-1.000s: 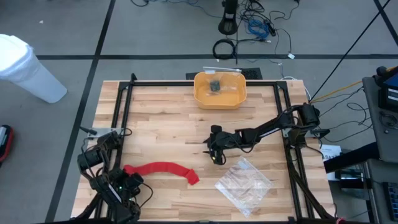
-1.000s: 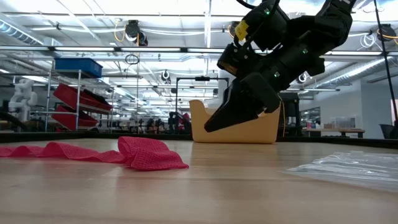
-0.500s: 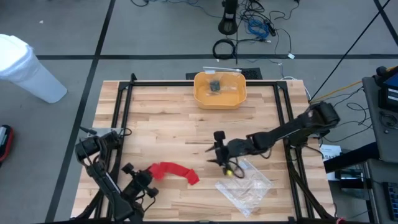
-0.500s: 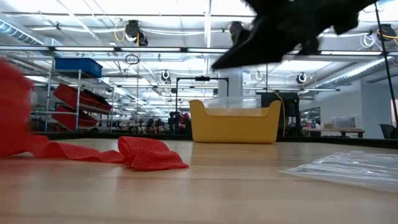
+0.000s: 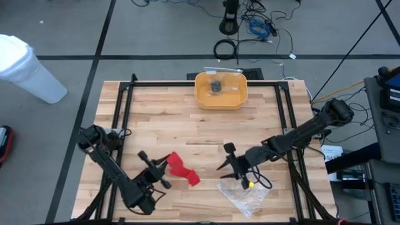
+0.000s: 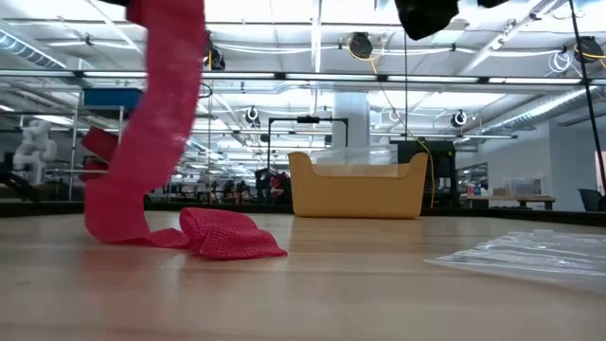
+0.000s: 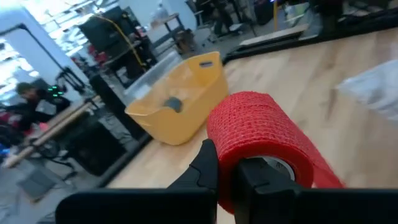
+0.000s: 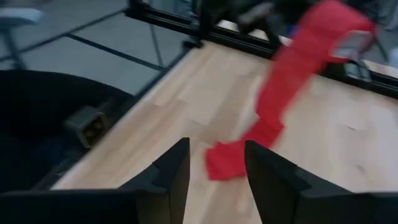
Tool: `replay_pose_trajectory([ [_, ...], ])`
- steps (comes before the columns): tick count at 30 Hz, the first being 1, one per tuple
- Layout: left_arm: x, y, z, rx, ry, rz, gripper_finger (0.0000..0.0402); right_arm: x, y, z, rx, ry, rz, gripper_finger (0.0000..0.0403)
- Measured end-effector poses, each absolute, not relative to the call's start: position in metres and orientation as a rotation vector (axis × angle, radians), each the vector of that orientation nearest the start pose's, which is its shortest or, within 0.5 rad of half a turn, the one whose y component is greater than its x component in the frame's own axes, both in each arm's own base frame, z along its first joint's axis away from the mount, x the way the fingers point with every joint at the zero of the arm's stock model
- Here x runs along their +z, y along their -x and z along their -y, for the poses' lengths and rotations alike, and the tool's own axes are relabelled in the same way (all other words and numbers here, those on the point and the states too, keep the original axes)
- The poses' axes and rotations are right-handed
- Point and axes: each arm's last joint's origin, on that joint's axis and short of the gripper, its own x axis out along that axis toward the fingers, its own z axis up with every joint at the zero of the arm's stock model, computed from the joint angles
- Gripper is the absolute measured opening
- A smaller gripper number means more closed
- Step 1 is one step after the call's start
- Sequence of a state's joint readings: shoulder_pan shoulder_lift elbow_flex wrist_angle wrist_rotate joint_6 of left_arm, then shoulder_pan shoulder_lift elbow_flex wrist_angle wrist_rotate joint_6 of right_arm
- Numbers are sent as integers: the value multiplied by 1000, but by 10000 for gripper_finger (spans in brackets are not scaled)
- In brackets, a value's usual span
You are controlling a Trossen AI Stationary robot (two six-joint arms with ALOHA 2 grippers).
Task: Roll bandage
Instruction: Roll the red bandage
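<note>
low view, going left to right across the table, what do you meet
Bright red fabric bandage strip hanging down to its crumpled end on the wooden tabletop → yellow plastic bin farther back → clear crinkled plastic bag lying flat.

There are no words, numbers, labels or signs to read in any of these pictures. Nothing is written on anything that shows.
</note>
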State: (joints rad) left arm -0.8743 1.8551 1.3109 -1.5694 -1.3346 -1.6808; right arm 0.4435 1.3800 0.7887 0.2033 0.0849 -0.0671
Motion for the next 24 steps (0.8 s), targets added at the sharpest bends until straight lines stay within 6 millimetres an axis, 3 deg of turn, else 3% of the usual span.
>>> replay_pose_trajectory([
  [5,234,-219,191,801,-328,-367,13,241,-263,-137,447,173,-346,137],
  [12,270,-218,161,832,-346,-380,13,230,-266,-138,475,350,-368,137],
  [17,295,-216,147,824,-323,-375,13,229,-273,-129,341,353,-365,137],
  [24,322,-232,140,641,-305,-512,13,234,-274,-131,395,324,-314,137],
])
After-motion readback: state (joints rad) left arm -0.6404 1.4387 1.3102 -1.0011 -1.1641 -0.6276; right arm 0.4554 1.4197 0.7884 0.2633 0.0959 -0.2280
